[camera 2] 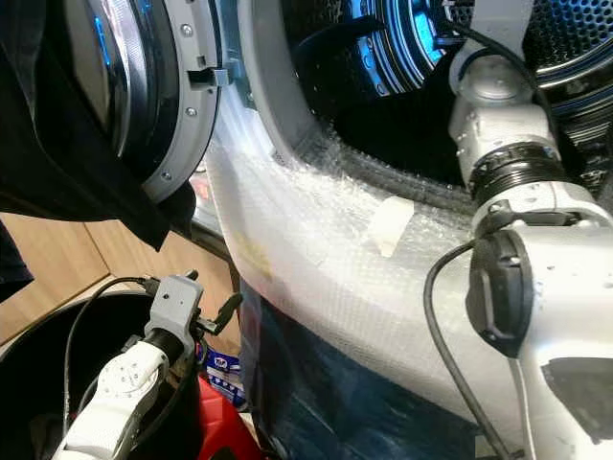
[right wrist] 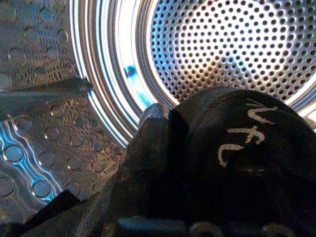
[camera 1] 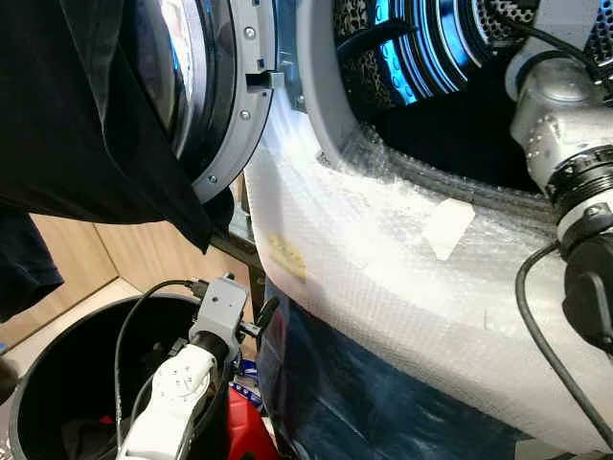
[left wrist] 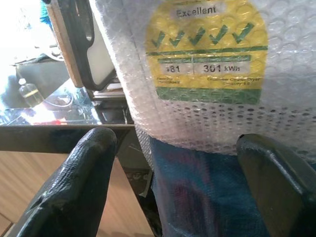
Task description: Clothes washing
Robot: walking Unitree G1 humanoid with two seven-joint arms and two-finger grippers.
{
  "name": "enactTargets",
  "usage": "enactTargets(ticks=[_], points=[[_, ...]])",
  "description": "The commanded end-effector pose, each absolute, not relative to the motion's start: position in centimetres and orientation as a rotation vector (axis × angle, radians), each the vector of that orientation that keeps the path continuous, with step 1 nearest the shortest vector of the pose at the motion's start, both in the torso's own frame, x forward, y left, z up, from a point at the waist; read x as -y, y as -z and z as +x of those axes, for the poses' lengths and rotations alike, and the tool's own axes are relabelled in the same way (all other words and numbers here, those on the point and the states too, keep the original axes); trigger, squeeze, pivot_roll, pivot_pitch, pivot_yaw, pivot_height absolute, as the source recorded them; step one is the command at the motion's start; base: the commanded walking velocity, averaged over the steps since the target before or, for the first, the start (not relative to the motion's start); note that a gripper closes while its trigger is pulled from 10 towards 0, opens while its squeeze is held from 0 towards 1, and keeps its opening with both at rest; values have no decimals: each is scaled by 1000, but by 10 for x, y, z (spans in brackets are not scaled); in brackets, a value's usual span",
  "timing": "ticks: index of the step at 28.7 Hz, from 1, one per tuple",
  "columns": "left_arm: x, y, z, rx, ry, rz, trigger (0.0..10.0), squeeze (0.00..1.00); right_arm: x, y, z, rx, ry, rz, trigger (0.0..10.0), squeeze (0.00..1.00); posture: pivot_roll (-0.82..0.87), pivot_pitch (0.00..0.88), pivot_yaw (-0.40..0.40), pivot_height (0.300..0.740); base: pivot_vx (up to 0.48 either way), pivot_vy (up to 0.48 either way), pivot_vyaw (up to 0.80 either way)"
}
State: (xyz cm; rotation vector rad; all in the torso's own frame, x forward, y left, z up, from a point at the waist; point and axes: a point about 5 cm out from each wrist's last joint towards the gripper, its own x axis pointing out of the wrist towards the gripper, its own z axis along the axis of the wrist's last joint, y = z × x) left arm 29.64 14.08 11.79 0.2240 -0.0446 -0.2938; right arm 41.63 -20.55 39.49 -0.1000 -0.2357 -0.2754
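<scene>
Right arm reaches into the washing machine drum with a dark garment; left arm hangs low over a black bin.

The washing machine (camera 1: 383, 249), its front wrapped in bubble wrap (camera 2: 316, 278) (a yellow energy label (left wrist: 207, 47) shows through), stands with its round door (camera 1: 215, 96) swung open. A black cloth (camera 1: 86, 115) hangs over that door. Inside the perforated steel drum (right wrist: 232, 44), the right gripper (right wrist: 163, 163) has its fingers pinching a dark garment (right wrist: 237, 148) with pale lettering. Below the door, the left gripper (left wrist: 173, 182) hovers above the black bin (camera 1: 57, 383), fingers (left wrist: 74, 182) spread, holding nothing, just beside the machine's lower front.
</scene>
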Motion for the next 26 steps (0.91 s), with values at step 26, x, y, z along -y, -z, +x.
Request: enactTargets(ticks=[26], points=[[-136, -116, 291, 30, 321, 224, 10000, 0, 207, -389, 405, 267, 248, 83, 10000, 1000, 94, 0, 9, 740, 0, 0, 0]])
